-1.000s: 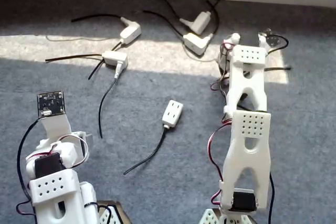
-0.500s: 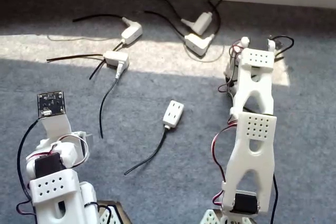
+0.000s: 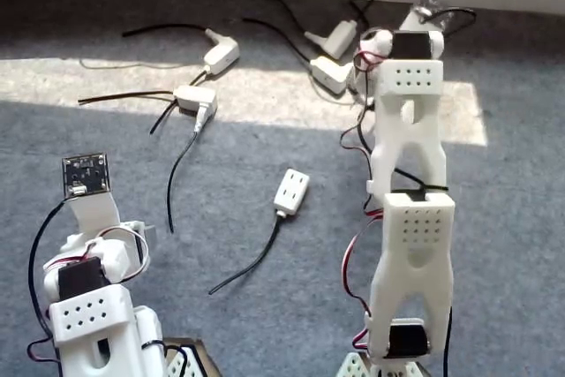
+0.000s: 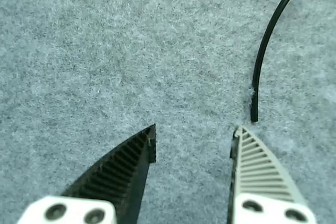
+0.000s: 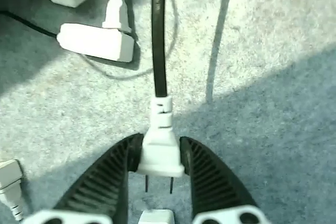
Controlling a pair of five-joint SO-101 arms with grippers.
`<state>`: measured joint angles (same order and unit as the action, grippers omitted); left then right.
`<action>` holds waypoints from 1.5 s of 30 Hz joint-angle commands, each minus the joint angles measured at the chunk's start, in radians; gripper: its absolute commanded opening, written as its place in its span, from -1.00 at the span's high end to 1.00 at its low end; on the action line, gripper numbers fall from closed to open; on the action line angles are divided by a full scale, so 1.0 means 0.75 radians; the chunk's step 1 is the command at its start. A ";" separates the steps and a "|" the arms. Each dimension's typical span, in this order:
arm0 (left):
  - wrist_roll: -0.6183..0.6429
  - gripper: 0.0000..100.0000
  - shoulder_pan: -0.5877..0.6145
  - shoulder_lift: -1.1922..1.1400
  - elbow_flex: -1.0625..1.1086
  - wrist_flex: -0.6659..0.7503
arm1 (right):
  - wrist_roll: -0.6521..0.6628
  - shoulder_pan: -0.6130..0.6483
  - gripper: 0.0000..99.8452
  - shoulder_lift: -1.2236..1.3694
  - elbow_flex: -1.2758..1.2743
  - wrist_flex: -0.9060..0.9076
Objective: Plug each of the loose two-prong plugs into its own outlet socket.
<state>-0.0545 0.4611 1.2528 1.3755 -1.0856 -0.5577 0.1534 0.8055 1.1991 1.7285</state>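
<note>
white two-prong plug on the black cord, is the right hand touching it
Touching. The right wrist view shows the right hand pressed against both sides of the white two-prong plug.

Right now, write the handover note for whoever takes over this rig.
Right gripper: jaws shut on a white two-prong plug with a black cable, prongs free, at the far side of the carpet.
Left gripper: jaws open, empty, over the carpet beside a black cable end.
Outlet socket: mid-carpet, nothing plugged in.
Done: plug gripped. Far white plugs and sockets: whether seated, cannot tell.
To do: carry the held plug to the outlet socket and push it in.
</note>
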 commanded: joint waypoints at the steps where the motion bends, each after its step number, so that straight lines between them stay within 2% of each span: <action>1: 0.008 0.51 0.032 0.007 -0.021 0.023 | 0.008 0.030 0.98 -0.271 0.021 0.052; 4: 0.018 0.51 0.116 0.007 -0.036 0.059 | 0.006 0.073 0.98 -0.402 0.021 0.052; 7: 0.078 0.51 0.271 0.007 -0.073 0.096 | 0.006 0.189 0.98 -0.490 0.021 0.052; 12: 0.113 0.51 0.760 0.007 -0.175 0.155 | 0.006 0.486 0.98 -0.533 0.024 0.052; 16: 0.113 0.51 1.177 0.003 -0.161 0.362 | 0.008 0.752 0.98 -0.482 0.024 0.044; 18: 0.033 0.51 1.177 0.003 -0.079 0.501 | 0.008 0.856 0.98 -0.408 0.026 -0.015; 20: -0.176 0.51 1.173 -0.003 0.042 0.601 | 0.010 0.944 0.98 -0.312 0.024 -0.079; 22: -0.293 0.51 1.171 0.005 0.148 0.706 | 0.012 1.020 0.98 -0.197 0.028 -0.124; 26: -0.284 0.51 1.171 0.005 0.247 0.896 | 0.018 1.100 0.96 0.042 0.036 -0.195; 29: -0.280 0.51 1.171 0.005 0.267 0.939 | 0.008 1.122 0.74 0.146 0.050 -0.187; 33: -0.278 0.51 1.167 0.005 0.267 0.931 | 0.008 1.134 0.47 0.165 0.116 -0.183; 37: -0.276 0.50 1.159 0.005 0.255 0.929 | 0.016 1.116 0.45 0.097 0.345 -0.177; 39: -0.276 0.50 1.106 -0.005 0.222 0.910 | 0.018 1.075 0.45 0.044 0.506 -0.146; 43: -0.280 0.50 0.911 -0.007 0.024 0.597 | 0.020 0.885 0.45 -0.073 0.803 -0.077; 45: -0.278 0.50 0.774 -0.007 -0.114 0.391 | 0.020 0.733 0.45 -0.167 0.770 -0.058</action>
<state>-0.2601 1.2144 1.2513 1.4845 -0.5301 -0.5547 0.8577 0.8147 1.6333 1.6655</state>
